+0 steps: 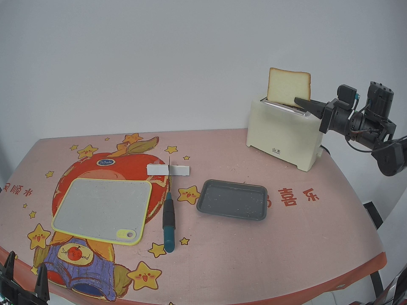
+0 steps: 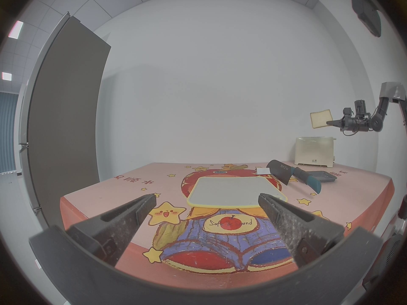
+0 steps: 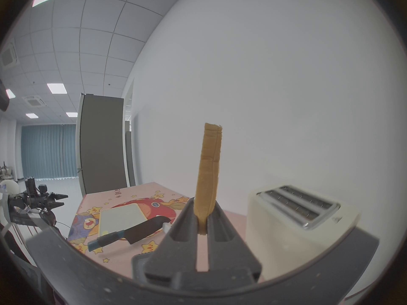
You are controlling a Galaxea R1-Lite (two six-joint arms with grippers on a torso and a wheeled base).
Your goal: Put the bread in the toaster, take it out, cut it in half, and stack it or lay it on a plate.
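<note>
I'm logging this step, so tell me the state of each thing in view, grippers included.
bread slice: upright, held in the air, clear of the slots.
right gripper: shut on the bread slice's lower edge.
left gripper: open, empty.
toaster: upright, slots empty.
knife: set down, not held.
cutting board: flat, bare.
dark tray: flat, no bread in it.

The toaster looks smooth plastic with a metal top, the tray matt, the bread porous.
</note>
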